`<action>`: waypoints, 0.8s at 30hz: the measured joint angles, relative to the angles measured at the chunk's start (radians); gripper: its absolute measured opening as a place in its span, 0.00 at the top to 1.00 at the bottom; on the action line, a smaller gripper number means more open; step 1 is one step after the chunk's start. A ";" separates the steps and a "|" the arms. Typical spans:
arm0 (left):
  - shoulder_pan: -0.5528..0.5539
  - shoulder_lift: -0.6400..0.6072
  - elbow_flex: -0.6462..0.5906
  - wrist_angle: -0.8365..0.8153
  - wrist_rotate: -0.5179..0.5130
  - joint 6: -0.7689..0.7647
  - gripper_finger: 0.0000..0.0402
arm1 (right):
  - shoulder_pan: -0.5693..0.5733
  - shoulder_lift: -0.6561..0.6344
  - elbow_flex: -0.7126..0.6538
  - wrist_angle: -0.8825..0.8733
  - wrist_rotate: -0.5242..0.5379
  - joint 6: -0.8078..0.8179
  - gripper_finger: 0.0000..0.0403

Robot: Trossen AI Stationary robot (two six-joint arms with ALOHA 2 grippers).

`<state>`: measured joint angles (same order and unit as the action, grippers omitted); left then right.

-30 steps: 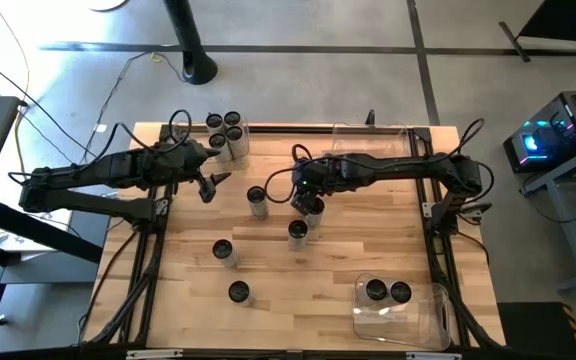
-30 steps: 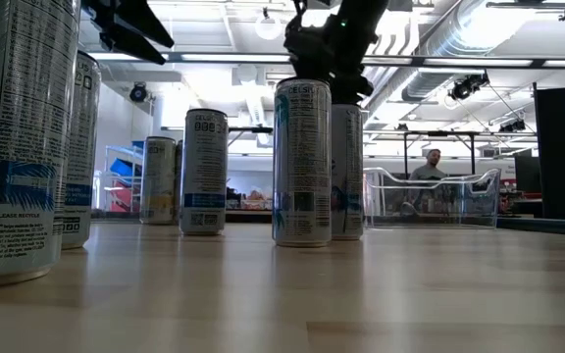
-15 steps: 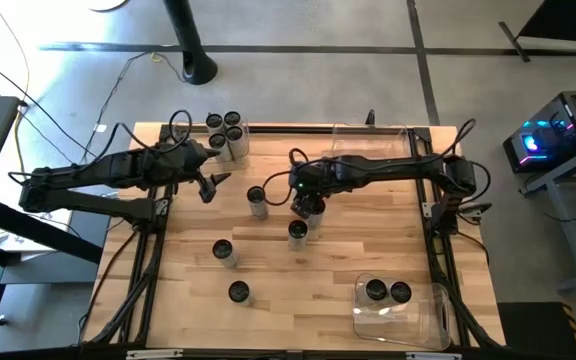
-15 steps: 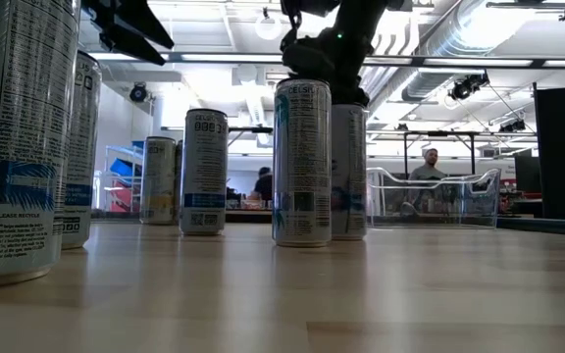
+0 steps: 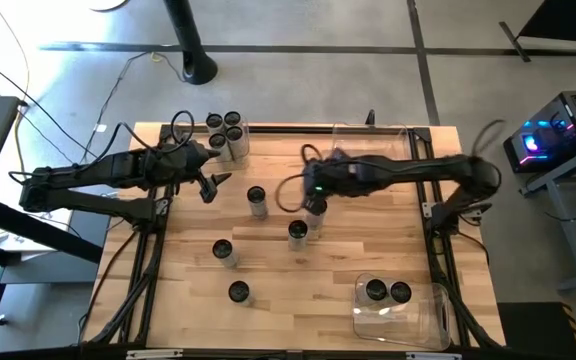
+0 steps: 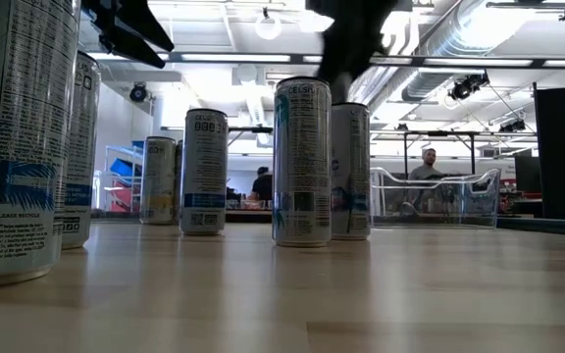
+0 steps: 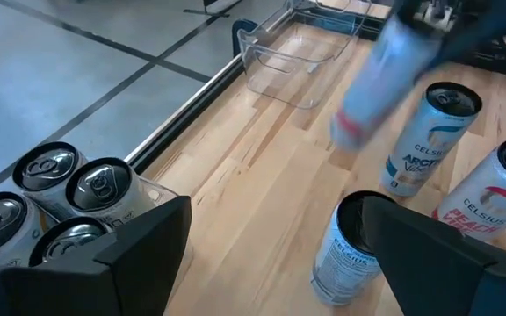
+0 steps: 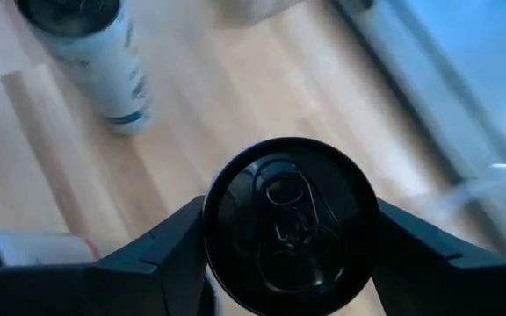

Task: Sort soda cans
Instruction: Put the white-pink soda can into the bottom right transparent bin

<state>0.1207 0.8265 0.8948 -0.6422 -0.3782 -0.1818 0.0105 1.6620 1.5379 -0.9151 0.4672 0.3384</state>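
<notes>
We see the right gripper (image 5: 315, 207) clamped on a soda can (image 8: 290, 221) near the table's middle, another can (image 5: 297, 232) just beside it. The left gripper (image 5: 211, 183) hangs with fingers apart near the rear-left cluster of cans (image 5: 226, 133), with standing cans towards the front-right bin (image 5: 438, 318).

Right arm (image 6: 353, 39) motion-blurred overhead
</notes>
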 joint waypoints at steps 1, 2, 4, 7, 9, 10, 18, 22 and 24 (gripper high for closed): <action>0.000 0.000 0.000 0.000 0.000 0.000 0.18 | 0.018 -0.034 0.000 -0.028 0.046 0.007 0.41; 0.000 0.000 0.000 0.000 0.000 0.000 0.18 | 0.036 -0.069 0.000 -0.058 0.087 0.021 0.41; 0.000 0.000 0.000 0.001 0.000 0.000 0.18 | 0.073 -0.146 0.000 -0.124 0.151 0.069 0.41; 0.000 0.000 0.000 0.002 0.000 0.000 0.18 | 0.134 -0.264 0.002 -0.278 0.220 0.187 0.41; 0.000 0.000 0.000 0.003 0.000 0.000 0.18 | 0.176 -0.331 0.002 -0.394 0.238 0.290 0.41; 0.000 0.000 0.000 0.003 0.000 0.000 0.18 | 0.198 -0.360 0.002 -0.456 0.237 0.339 0.41; 0.000 0.000 0.000 0.005 -0.010 0.001 0.18 | 0.399 -0.527 -0.030 -0.618 0.178 0.644 0.41; 0.000 0.001 0.000 0.004 -0.012 0.000 0.18 | 0.500 -0.533 -0.042 -0.656 0.134 0.751 0.41; 0.000 0.001 0.000 0.003 -0.012 0.001 0.18 | 0.554 -0.530 -0.042 -0.641 0.134 0.785 0.41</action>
<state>0.1204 0.8272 0.8948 -0.6392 -0.3898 -0.1812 0.5647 1.1324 1.4956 -1.5557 0.6010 1.1236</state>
